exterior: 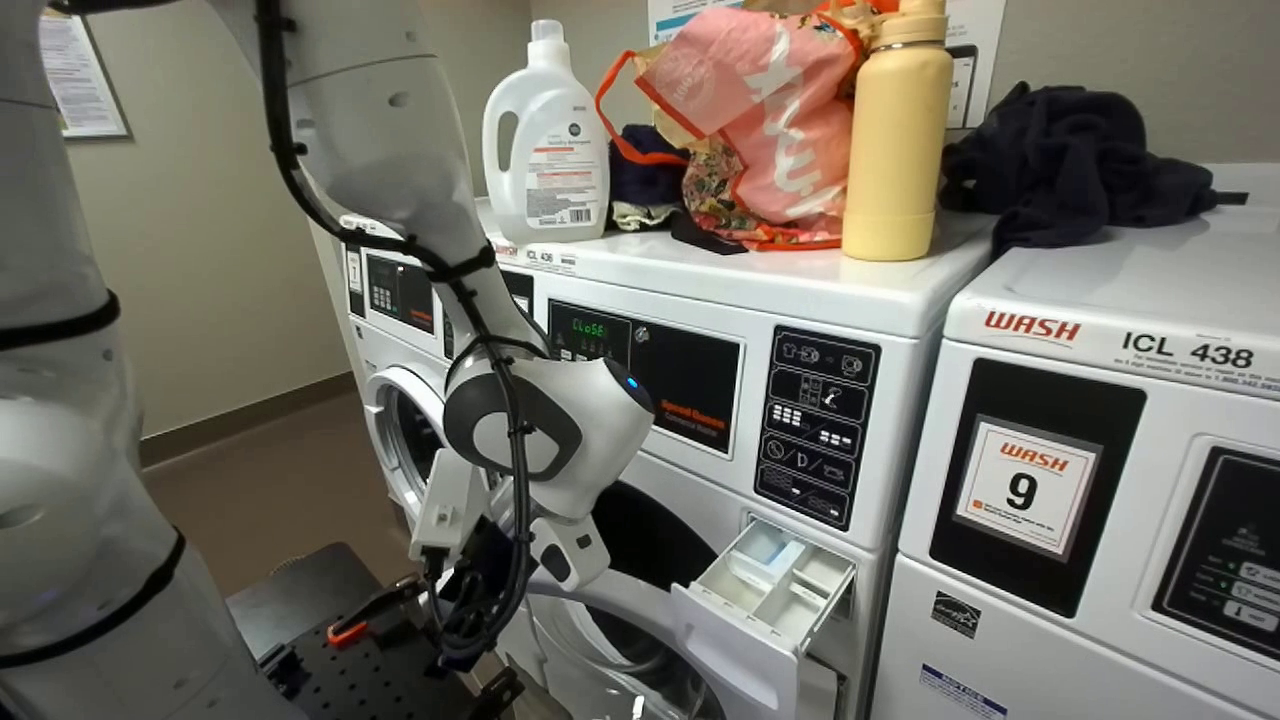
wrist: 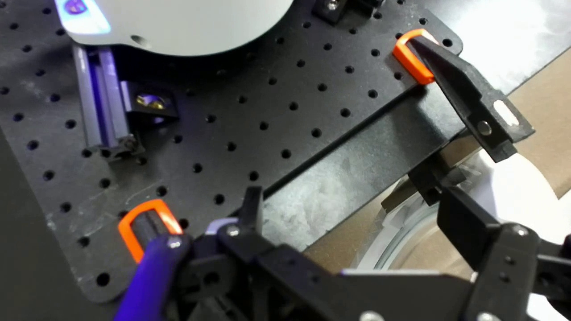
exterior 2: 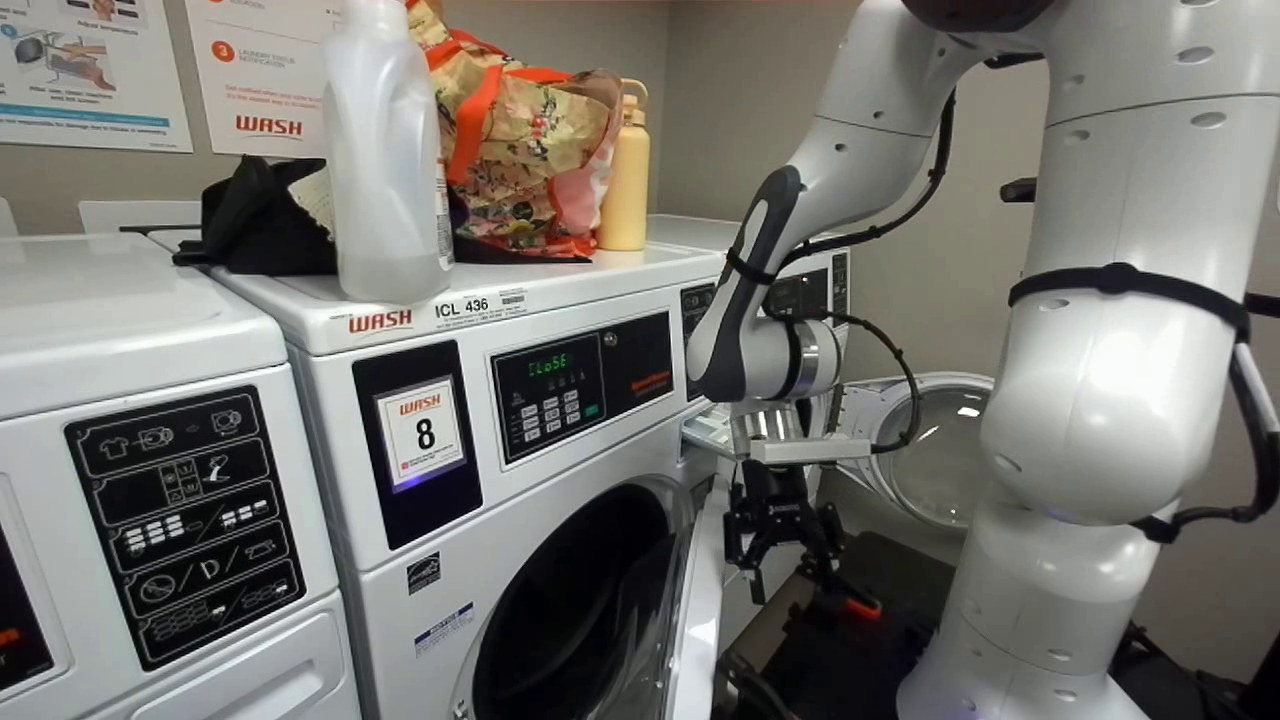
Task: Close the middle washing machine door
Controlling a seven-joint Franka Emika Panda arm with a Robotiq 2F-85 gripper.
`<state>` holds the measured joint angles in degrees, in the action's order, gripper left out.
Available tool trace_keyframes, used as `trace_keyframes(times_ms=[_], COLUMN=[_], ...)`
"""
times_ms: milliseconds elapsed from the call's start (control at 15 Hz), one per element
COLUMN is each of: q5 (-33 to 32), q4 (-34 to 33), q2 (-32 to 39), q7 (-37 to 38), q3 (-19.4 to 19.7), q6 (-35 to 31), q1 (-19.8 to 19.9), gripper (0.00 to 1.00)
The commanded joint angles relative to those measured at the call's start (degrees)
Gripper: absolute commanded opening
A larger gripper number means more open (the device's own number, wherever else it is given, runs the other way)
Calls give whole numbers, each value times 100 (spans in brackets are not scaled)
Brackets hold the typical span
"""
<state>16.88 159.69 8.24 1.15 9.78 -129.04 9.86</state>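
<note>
Showing a black, jointed gripper [exterior 2: 793,580] right of centre in an exterior view, pointing down beneath a glossy white, rounded arm [exterior 2: 870,150]. Displaying in the wrist view blunt, angular fingers [wrist: 464,218], spread wide apart, with a perforated matte-black plate [wrist: 203,142] beyond. Locate the large, white-rimmed, glass-centred round porthole door [exterior 2: 697,610] at lower centre of an exterior view, standing open, just left of the gripper; unable to tell contact. Read green "CLOSE" on the flat black control panel [exterior 2: 635,365] above. Note the compartmented white plastic drawer [exterior: 740,650], open, lower right of centre in an exterior view.
</note>
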Motion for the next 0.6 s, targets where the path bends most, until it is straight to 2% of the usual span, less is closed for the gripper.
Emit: trace_keyframes(times_ms=[0,267,533], q5=[522,861,1257], q4=[-14,-23,-22], q2=[274,580,702], q7=[-166,-165,-287], q3=[-286,-624,-946], q6=[-603,-1574,-2247], q1=[-84,-177,-181], gripper=[100,100,100])
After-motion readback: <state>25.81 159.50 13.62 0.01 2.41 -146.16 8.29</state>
